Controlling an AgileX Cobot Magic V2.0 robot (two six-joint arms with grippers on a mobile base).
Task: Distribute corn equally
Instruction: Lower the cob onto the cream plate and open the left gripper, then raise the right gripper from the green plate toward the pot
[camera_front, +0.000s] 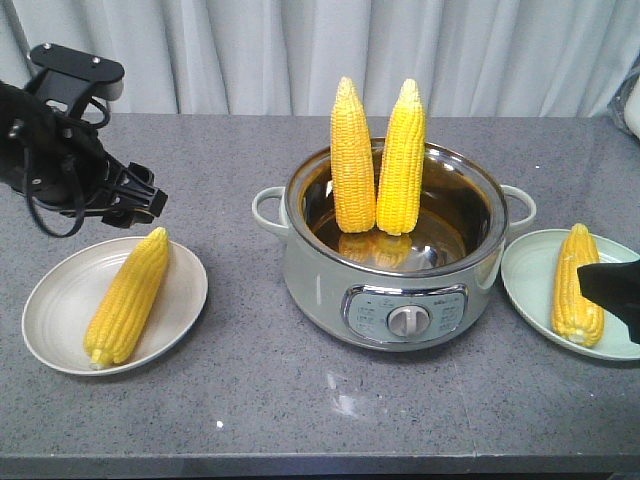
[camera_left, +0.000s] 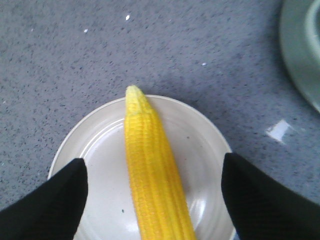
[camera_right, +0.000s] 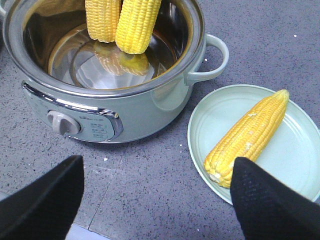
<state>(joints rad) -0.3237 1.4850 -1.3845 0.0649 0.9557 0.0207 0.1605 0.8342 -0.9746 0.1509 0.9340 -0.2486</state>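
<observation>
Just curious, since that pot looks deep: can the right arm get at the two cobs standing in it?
Probably yes. The right gripper is open and holds nothing, the pot has no lid, and the two cobs stand above its rim, so nothing seems to block a grasp.

An electric pot (camera_front: 310, 270) with a front dial (camera_front: 408, 321) stands mid-counter (camera_front: 250, 420). A white plate (camera_front: 50, 310) lies to its left, and a green plate (camera_front: 525, 275) lies just beside its right handle. A grey curtain (camera_front: 250, 50) hangs behind.
</observation>
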